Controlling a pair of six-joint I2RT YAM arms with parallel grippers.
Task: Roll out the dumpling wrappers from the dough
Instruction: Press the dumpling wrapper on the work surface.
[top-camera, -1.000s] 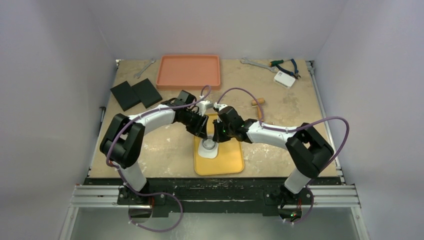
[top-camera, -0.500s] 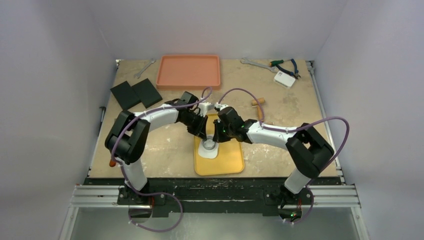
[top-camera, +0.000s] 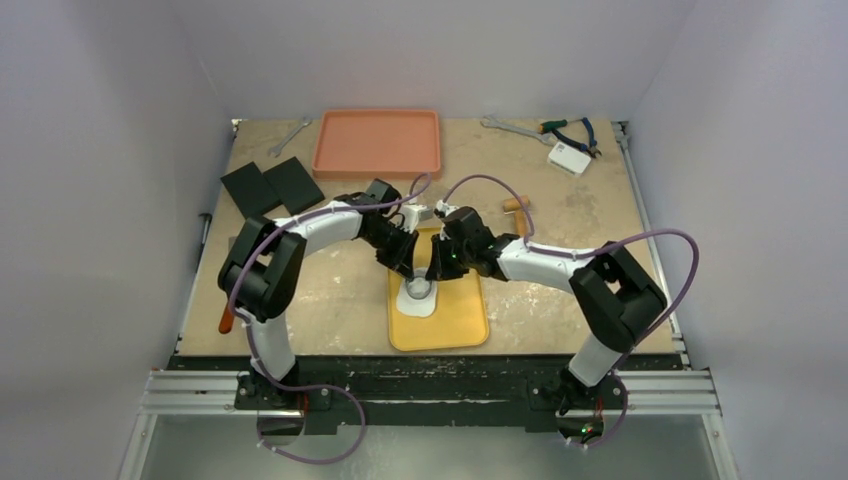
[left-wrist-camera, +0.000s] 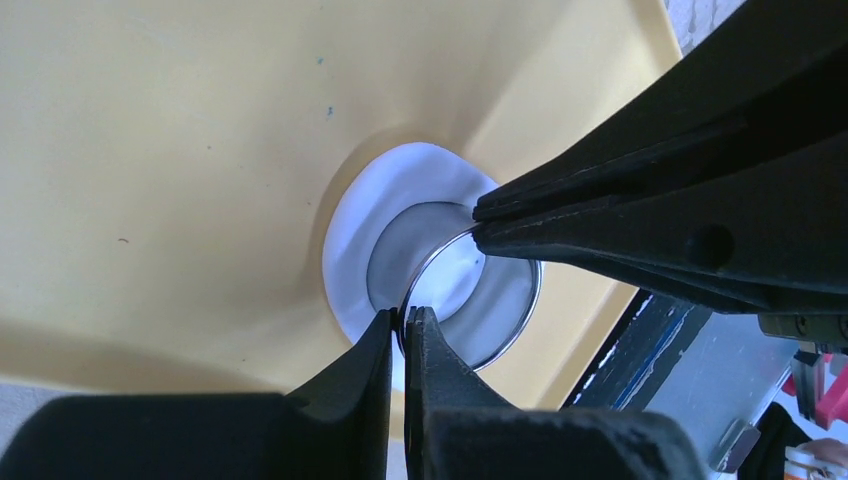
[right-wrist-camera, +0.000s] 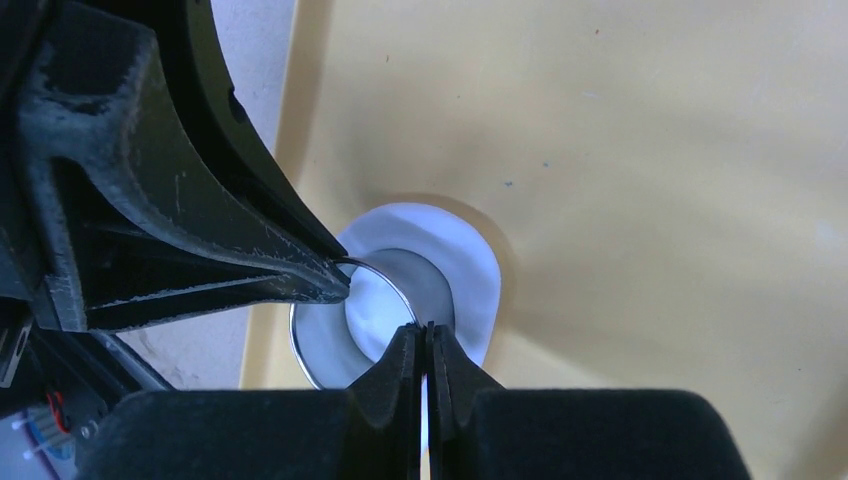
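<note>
Left hand (left-wrist-camera: 402, 318) and right hand (right-wrist-camera: 427, 335) pinch opposite rims of the ring cutter (left-wrist-camera: 527, 325).

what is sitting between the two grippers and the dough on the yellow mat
The metal ring cutter. The left gripper and right gripper each pinch its thin rim at different points, and it stands on the white dough on the yellow mat. Nothing else visible lies between.

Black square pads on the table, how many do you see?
2. One flat black square pad lies at the far left of the brown wooden table; the other lies beside it, nearer the centre. More could be hidden.
</note>
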